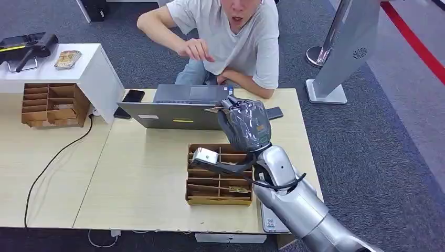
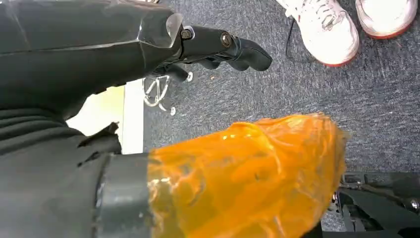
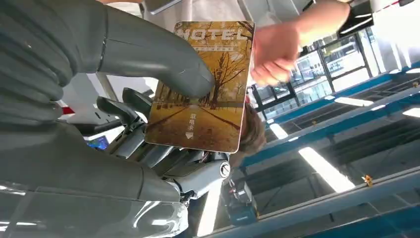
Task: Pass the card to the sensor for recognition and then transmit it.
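The right hand [image 1: 245, 123] is raised above the far edge of the table [image 1: 147, 184], fingers closed around a hotel key card [image 3: 203, 84] that it pinches between the thick grey thumb [image 3: 163, 59] and the darker fingers [image 3: 124, 106] behind it. In the right wrist view the card is a golden-brown picture of an autumn tree avenue with the word HOTEL printed across one end; from the head view just a pale corner of it pokes out beside the knuckles, near the back of the open laptop [image 1: 178, 107]. A person's hand [image 3: 275, 54] is right at the card's free edge in the wrist view, blurred, and whether it touches the card I cannot tell. That person [image 1: 231, 37] sits across the table behind the laptop, leaning forward in a pale grey T-shirt. Below the raised hand, on the table, sits a brown cardboard divider tray [image 1: 218, 176] with a card lying in its nearest slot, and the right wrist camera on its mount juts out over its far left corner. A dark phone [image 1: 133, 96] lies left of the laptop. Farther left a second cardboard tray [image 1: 52, 105] stands by a white box [image 1: 84, 68]. The left hand [image 2: 218, 44] hangs low over grey carpet, empty, its dark fingers only loosely bent, with an orange wrapped part [image 2: 247, 173] close to the camera.
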{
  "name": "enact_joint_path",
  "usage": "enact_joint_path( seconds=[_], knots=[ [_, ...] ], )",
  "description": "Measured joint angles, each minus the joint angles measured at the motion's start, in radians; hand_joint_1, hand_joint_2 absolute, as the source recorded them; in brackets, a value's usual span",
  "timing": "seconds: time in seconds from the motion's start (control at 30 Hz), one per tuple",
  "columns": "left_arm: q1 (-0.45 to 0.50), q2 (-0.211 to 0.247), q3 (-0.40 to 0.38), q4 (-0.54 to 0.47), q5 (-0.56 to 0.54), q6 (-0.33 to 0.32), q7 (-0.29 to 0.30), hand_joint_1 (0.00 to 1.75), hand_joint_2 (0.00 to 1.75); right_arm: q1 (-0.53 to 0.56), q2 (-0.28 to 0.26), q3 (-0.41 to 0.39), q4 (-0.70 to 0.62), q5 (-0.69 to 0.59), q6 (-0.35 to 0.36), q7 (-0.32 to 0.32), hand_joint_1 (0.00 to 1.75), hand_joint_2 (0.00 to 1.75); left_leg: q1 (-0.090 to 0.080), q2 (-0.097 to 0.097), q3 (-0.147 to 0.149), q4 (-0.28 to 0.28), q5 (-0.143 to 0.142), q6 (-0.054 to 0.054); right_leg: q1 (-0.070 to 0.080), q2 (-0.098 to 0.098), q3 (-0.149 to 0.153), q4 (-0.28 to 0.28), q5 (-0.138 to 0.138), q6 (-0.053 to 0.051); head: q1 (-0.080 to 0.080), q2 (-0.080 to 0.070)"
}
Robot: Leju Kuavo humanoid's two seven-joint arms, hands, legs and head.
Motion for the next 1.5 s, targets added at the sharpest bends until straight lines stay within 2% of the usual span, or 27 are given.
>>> enact_joint_path(
  seconds=[0.3, 0.5, 0.63, 0.83, 0.93, 1.07, 1.2, 1.4, 1.5],
  knots=[
    [0.0, 0.0, 0.0, 0.0, 0.005, 0.003, 0.0, 0.0, 0.0, 0.001, 0.0, 0.002, -0.016, -0.035, -0.002, -0.018, 1.75, 1.75, 0.0, 0.0, 0.0, 0.0, 0.0, 0.0, 0.0, 0.0, 0.0, 0.0, 0.0, 0.0, 0.0, 0.0],
    [0.0, 0.0, 0.0, 0.0, 0.021, 0.01, -0.002, 0.0, 0.0, 0.018, 0.0, 0.003, -0.049, -0.119, 0.007, -0.052, 1.75, 1.75, 0.0, 0.0, 0.0, 0.0, 0.0, 0.0, 0.0, 0.0, 0.0, 0.0, 0.0, 0.0, 0.0, 0.0],
    [0.001, -0.001, 0.001, 0.0, 0.034, 0.013, -0.007, 0.0, 0.0, 0.066, -0.016, 0.001, -0.089, -0.187, 0.007, -0.084, 1.75, 1.75, 0.0, 0.0, 0.0, 0.0, 0.0, 0.0, 0.0, 0.0, 0.0, 0.0, 0.0, 0.0, 0.0, 0.0],
    [0.001, -0.002, 0.006, 0.0, 0.065, 0.025, -0.019, 0.0, 0.0, 0.198, -0.043, -0.032, -0.145, -0.344, 0.003, -0.186, 1.75, 1.75, 0.0, 0.0, 0.0, 0.0, -0.001, 0.0, 0.0, 0.0, 0.0, -0.001, 0.0, 0.0, 0.0, 0.0],
    [0.001, -0.002, 0.011, 0.0, 0.071, 0.028, -0.021, 0.0, 0.0, 0.241, -0.052, -0.043, -0.159, -0.371, 0.007, -0.204, 1.75, 1.75, 0.0, 0.0, 0.0, 0.0, -0.001, 0.0, 0.0, 0.0, -0.001, -0.001, 0.0, 0.0, 0.0, 0.0],
    [0.002, -0.003, 0.015, 0.0, 0.086, 0.032, -0.025, 0.0, 0.0, 0.309, -0.053, -0.075, -0.18, -0.503, 0.078, -0.262, 1.75, 1.75, 0.0, 0.0, 0.0, 0.0, -0.001, 0.0, 0.0, 0.0, -0.001, -0.001, 0.0, 0.0, 0.0, 0.0],
    [0.002, -0.005, 0.021, 0.0, 0.097, 0.034, -0.032, 0.0, 0.0, 0.402, -0.055, -0.121, -0.202, -0.679, 0.179, -0.331, 1.75, 1.75, 0.0, 0.0, 0.0, 0.0, -0.001, 0.0, 0.0, 0.0, -0.001, -0.001, 0.0, 0.0, 0.0, 0.0],
    [0.002, -0.004, 0.021, 0.0, 0.109, 0.033, -0.034, 0.0, 0.0, 0.51, -0.07, -0.197, -0.235, -0.844, 0.324, -0.37, 1.75, 1.75, 0.0, 0.0, -0.001, 0.0, -0.001, 0.001, 0.0, 0.0, -0.001, -0.001, -0.001, 0.001, 0.0, 0.0],
    [0.002, -0.004, 0.021, 0.0, 0.11, 0.033, -0.034, 0.0, 0.0, 0.541, -0.074, -0.227, -0.247, -0.869, 0.348, -0.374, 1.75, 1.75, 0.0, 0.0, -0.001, 0.0, -0.001, 0.001, 0.0, 0.0, -0.001, -0.001, -0.001, 0.001, 0.0, 0.0]
  ],
)
